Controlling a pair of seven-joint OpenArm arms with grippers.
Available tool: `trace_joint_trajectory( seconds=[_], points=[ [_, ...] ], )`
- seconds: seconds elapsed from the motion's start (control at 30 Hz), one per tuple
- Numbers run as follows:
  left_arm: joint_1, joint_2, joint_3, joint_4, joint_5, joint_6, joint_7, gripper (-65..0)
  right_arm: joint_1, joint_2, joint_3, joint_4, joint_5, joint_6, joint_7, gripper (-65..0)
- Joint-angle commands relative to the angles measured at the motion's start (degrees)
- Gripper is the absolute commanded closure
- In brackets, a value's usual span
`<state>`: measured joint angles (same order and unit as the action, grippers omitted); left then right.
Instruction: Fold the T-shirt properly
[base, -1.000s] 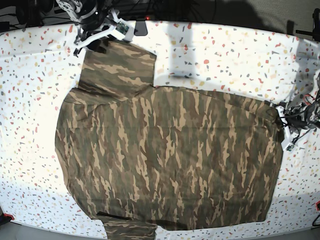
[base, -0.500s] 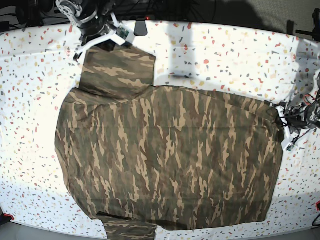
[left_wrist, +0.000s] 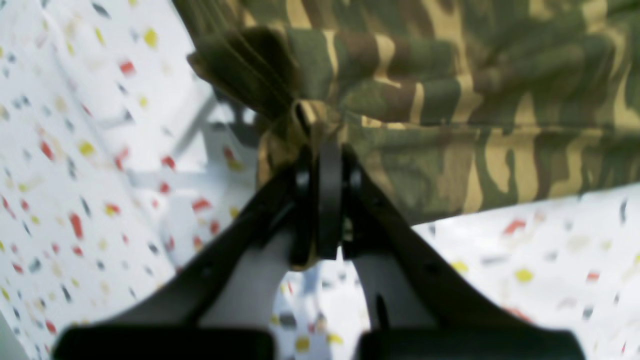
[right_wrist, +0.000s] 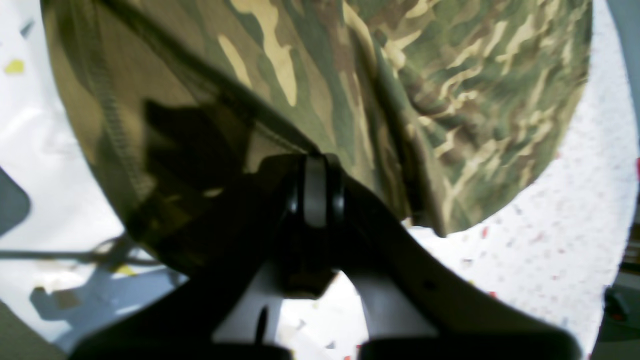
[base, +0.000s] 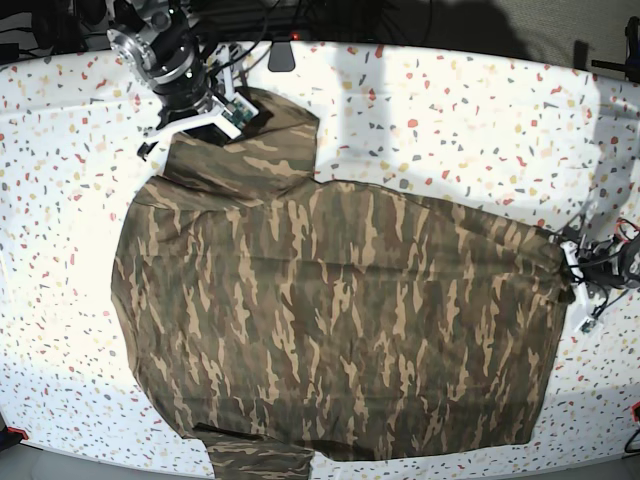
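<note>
The big soft camouflage T-shirt (base: 330, 320), streaked olive, brown and tan, lies spread nearly flat across the white speckled table (base: 450, 110). Its long axis runs across the base view, collar end toward that view's left, hem toward its right, one sleeve at the far edge and one at the near edge.

The right hand (base: 205, 108) is at the far sleeve. Its jaws are pinched fully together on the sleeve, inward of its outer edge, and the cloth there looks bunched and lifted a little off the table. In the wrist view the cloth hangs away from the right hand's fingertips (right_wrist: 315, 192), toward the body of the shirt.

The left hand (base: 572, 262) is at the opposite end, clamped tight on a gathered wad at the far corner of the hem; that wrist picture is blurred, so I can't say how many layers it has.

So each hand holds one end of the same far side, with the whole shirt lying on the near side of both. I judge the fold has to come toward the near edge, both hands carrying together. Neither is nearer the middle.
</note>
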<state>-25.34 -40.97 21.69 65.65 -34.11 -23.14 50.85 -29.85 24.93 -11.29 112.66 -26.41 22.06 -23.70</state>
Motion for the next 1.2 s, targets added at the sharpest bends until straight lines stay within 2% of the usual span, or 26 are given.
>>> trace_joint_trajectory(
  seconds=[0.0, 0.27, 0.37, 0.47, 0.63, 0.97, 1.1, 1.17],
  points=[
    [-1.25, -1.29, -0.7, 0.81, 0.0, -0.02, 0.31, 0.0, -0.15, 0.46, 0.17, 1.22, 0.31, -0.74, 0.57, 0.0],
    [-0.07, -1.25, -0.7, 0.79, 0.0, -0.04, 0.07, 0.0, -0.15, 0.48, 0.17, 1.22, 0.28, -0.72, 0.44, 0.0],
    [-0.04, -1.27, -0.7, 0.79, 0.02, -0.04, -0.2, -10.2, -0.15, 0.48, 0.17, 1.22, 0.28, -0.72, 0.44, 0.0],
    [-0.04, -1.27, -0.7, 0.79, 0.0, -0.04, -0.61, -15.1, -0.15, 0.48, 0.17, 1.22, 0.28, -0.72, 0.26, 0.0],
    [-0.02, -1.27, -0.7, 0.79, 0.02, -0.04, -1.2, -15.1, -0.15, 0.48, 0.17, 1.22, 0.28, -0.7, 0.07, 0.0],
    [2.64, -1.27, -0.7, 0.72, 0.79, -0.09, -6.86, -15.2, -0.15, 0.46, 0.17, 1.22, 0.28, -0.7, -0.81, 0.0],
    [5.35, -1.29, -0.7, 0.72, 6.97, -0.04, -9.99, -22.8, -0.15, 0.46, 0.17, 1.22, 0.28, -0.72, -0.79, 0.0],
    [5.49, -1.29, -0.7, 0.72, 7.58, -0.02, -10.21, -27.6, -0.15, 0.46, 0.17, 1.22, 0.28, -0.7, -0.81, 0.0]
  ],
)
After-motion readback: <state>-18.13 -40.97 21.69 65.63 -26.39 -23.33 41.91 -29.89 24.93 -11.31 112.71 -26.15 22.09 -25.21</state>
